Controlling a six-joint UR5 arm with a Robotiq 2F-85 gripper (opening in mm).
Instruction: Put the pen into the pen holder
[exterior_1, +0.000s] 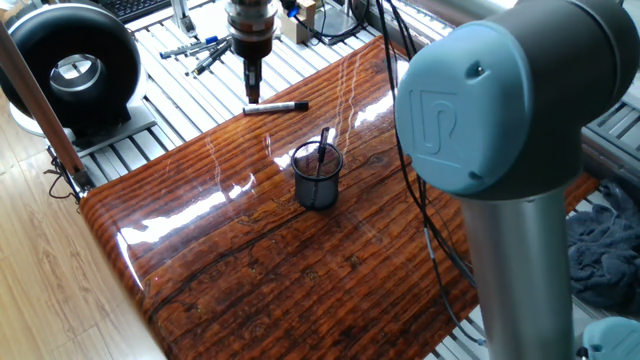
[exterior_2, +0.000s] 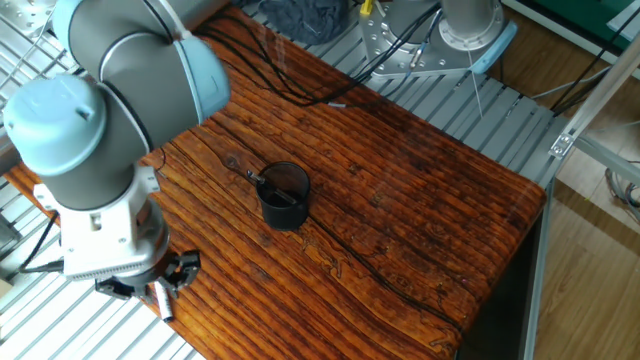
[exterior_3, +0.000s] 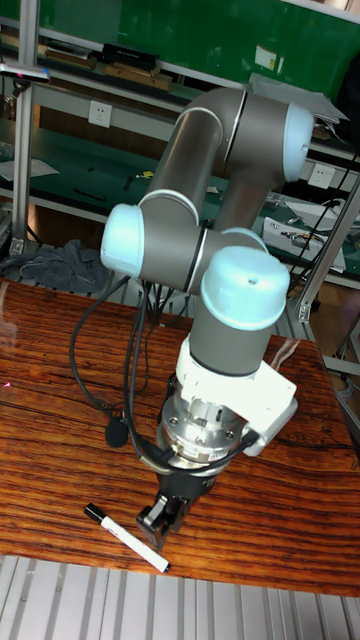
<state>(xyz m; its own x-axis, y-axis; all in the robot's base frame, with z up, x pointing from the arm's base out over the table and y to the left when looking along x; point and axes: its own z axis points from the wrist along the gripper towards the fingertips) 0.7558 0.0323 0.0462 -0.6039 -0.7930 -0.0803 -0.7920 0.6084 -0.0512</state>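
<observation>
- The table is showing a glossy, dark red-brown wood top with ridged grain; ribbed metal slats are running along its sides.
- The pen holder is a round dark wire-mesh cup with a solid rim, standing upright near the middle of the table, with a thin dark pen leaning inside it.
- The pen is lying flat near the table's edge, slim, with black ends and a pale barrel; in the tall fixed view the pen is resting just behind the slats.
- The gripper is hanging fingers-down just beside the pen, toward its end and not over its middle; its fingers are looking close together with nothing between them, and they are not touching the pen.
- The pen and the holder are lying well apart, with bare wood between them.
- Black cables are hanging across the table's far side.
</observation>
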